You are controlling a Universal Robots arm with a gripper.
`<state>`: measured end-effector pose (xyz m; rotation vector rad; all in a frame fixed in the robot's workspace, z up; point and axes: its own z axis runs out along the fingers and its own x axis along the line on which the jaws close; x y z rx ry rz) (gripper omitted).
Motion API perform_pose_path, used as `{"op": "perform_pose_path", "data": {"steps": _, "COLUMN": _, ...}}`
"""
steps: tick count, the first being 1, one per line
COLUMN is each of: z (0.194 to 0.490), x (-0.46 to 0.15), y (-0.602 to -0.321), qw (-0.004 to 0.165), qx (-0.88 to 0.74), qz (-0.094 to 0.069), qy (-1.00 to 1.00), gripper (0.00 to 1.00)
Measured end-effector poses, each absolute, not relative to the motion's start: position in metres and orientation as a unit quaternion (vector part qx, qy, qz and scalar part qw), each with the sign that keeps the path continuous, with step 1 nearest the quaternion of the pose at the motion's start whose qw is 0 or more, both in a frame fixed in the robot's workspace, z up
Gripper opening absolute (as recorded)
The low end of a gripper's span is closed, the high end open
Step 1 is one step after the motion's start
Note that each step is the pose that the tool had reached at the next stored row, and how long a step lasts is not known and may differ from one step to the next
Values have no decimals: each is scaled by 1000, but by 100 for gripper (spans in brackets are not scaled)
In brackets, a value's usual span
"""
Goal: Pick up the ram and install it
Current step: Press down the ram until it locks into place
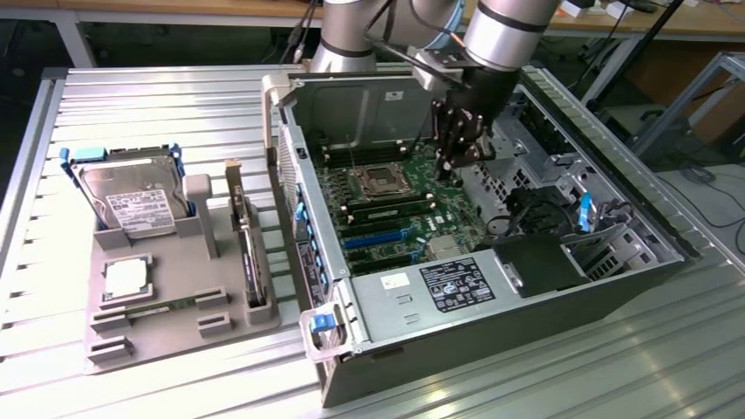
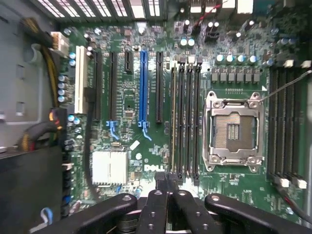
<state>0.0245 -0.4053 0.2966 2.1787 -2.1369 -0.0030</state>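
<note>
Starting with the exterior view: the open computer case [image 1: 489, 288] lies on its side on the slatted desk [image 1: 152, 96], with the motherboard [image 1: 402, 218] facing up inside. The gripper [image 1: 447, 164] hangs down into the case, to the right of the empty processor socket [image 1: 379, 181]. Its fingers are pinched right together and we see nothing between them. On the exterior view's left, a grey tray [image 1: 204, 214] holds a hard drive [image 1: 128, 196] standing up, a silver-topped processor chip [image 1: 126, 279] lying flat and a dark expansion card [image 1: 244, 236] on edge.

Now the wrist view: the fingers [image 2: 155, 204] meet over the end of the four memory slots [image 2: 187, 122] beside the socket. The slot furthest from the socket shows a thin greenish-gold edge, and we'd say that's the ram [image 2: 173, 122] standing in it. Whether it's fully seated we can't tell, and the fingers have no hold on it.

Handling-wise, we'd guess the stick is light and stiff, but thin and easy to crack. We'd take it by the long edges near the middle, not by the chips or contacts, and keep any push straight down.
</note>
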Motion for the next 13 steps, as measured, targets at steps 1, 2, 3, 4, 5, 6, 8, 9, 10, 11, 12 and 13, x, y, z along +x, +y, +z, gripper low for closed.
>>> {"op": "perform_pose_path", "data": {"steps": 1, "z": 301, "x": 25, "y": -405, "qw": 45, "qx": 713, "qz": -1, "qy": -700, "gripper": 11}}
{"op": "perform_pose_path", "data": {"steps": 2, "z": 301, "x": 25, "y": -405, "qw": 45, "qx": 713, "qz": -1, "qy": -700, "gripper": 11}}
{"op": "perform_pose_path", "data": {"steps": 3, "z": 301, "x": 25, "y": -405, "qw": 45, "qx": 713, "qz": -1, "qy": -700, "gripper": 11}}
{"op": "perform_pose_path", "data": {"steps": 4, "z": 301, "x": 25, "y": -405, "qw": 45, "qx": 713, "qz": -1, "qy": -700, "gripper": 11}}
{"op": "perform_pose_path", "data": {"steps": 5, "z": 301, "x": 25, "y": -405, "qw": 45, "qx": 713, "qz": -1, "qy": -700, "gripper": 11}}
{"op": "perform_pose_path", "data": {"steps": 6, "z": 301, "x": 25, "y": -405, "qw": 45, "qx": 713, "qz": -1, "qy": -700, "gripper": 11}}
{"op": "perform_pose_path", "data": {"steps": 8, "z": 301, "x": 25, "y": -405, "qw": 45, "qx": 713, "qz": -1, "qy": -700, "gripper": 11}}
{"op": "perform_pose_path", "data": {"steps": 9, "z": 301, "x": 25, "y": -405, "qw": 45, "qx": 713, "qz": -1, "qy": -700, "gripper": 11}}
{"op": "perform_pose_path", "data": {"steps": 10, "z": 301, "x": 25, "y": -405, "qw": 45, "qx": 713, "qz": -1, "qy": -700, "gripper": 11}}
{"op": "perform_pose_path", "data": {"steps": 11, "z": 301, "x": 25, "y": -405, "qw": 45, "qx": 713, "qz": -1, "qy": -700, "gripper": 11}}
{"op": "perform_pose_path", "data": {"steps": 12, "z": 301, "x": 25, "y": -405, "qw": 45, "qx": 713, "qz": -1, "qy": -700, "gripper": 11}}
{"op": "perform_pose_path", "data": {"steps": 13, "z": 301, "x": 25, "y": -405, "qw": 45, "qx": 713, "qz": -1, "qy": -700, "gripper": 11}}
